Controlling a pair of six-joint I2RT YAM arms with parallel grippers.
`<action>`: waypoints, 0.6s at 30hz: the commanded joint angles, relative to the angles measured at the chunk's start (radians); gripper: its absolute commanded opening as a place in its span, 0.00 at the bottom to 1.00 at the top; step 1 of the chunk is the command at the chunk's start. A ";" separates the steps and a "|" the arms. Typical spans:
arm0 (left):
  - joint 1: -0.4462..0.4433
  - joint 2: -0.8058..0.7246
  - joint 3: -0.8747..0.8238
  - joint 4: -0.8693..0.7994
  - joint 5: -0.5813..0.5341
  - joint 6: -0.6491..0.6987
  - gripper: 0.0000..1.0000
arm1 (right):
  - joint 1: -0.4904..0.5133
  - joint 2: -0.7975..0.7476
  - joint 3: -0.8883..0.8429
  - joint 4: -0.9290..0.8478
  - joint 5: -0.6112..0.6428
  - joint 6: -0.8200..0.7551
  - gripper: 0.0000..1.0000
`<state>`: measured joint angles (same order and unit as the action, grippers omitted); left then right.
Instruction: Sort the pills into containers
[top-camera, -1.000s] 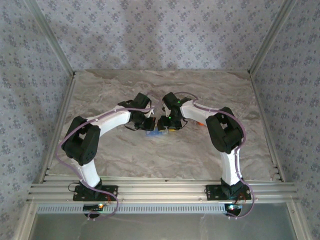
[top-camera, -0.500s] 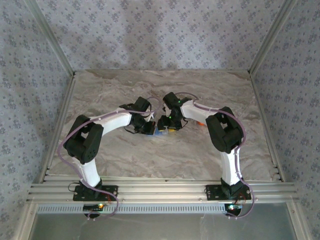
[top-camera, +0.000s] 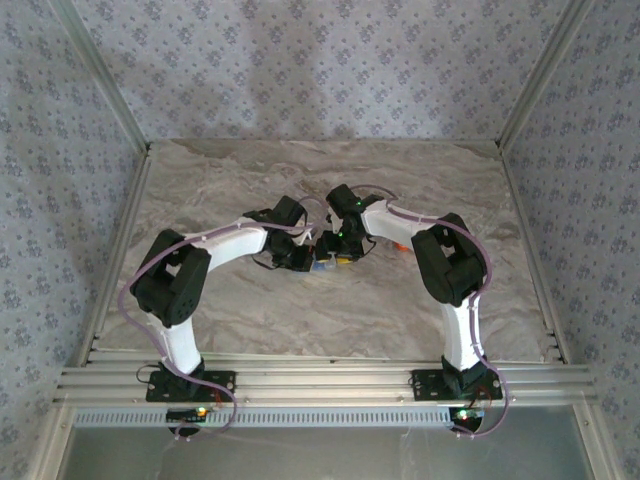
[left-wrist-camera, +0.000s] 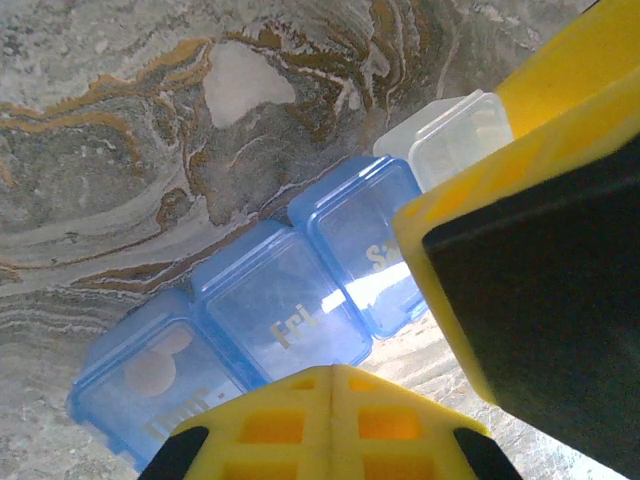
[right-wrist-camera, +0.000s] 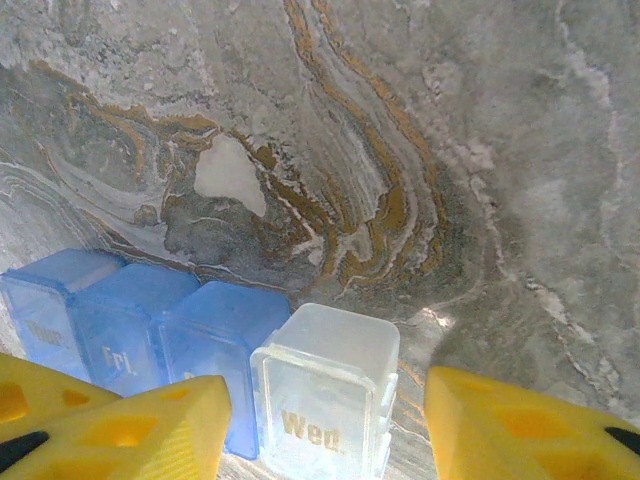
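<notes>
The clear compartment sits on the tabletop at the end of the blue compartments, touching the nearest one. My right gripper straddles it, jaws partly open with a sliver free on either side. I'd centre first, then close gently on the side walls so nothing skids. My left gripper is closed and empty, low over the blue row. Lettering reads "Wed." on the clear one, and "Fri" and a cut-off "Sa" on the blue
</notes>
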<state>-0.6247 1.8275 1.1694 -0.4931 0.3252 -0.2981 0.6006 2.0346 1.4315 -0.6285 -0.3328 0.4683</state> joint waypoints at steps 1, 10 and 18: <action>-0.010 0.041 0.006 -0.028 -0.029 0.024 0.00 | 0.001 0.060 -0.023 -0.021 0.036 0.026 0.57; 0.000 -0.063 0.035 -0.009 -0.039 0.040 0.01 | -0.019 0.027 0.021 -0.039 0.006 0.027 0.57; 0.044 -0.254 0.086 0.114 -0.069 0.015 0.31 | -0.081 -0.080 0.153 -0.054 -0.044 0.055 0.65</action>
<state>-0.6003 1.6611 1.2045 -0.4564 0.2848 -0.2810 0.5434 2.0293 1.5192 -0.6563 -0.3557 0.4946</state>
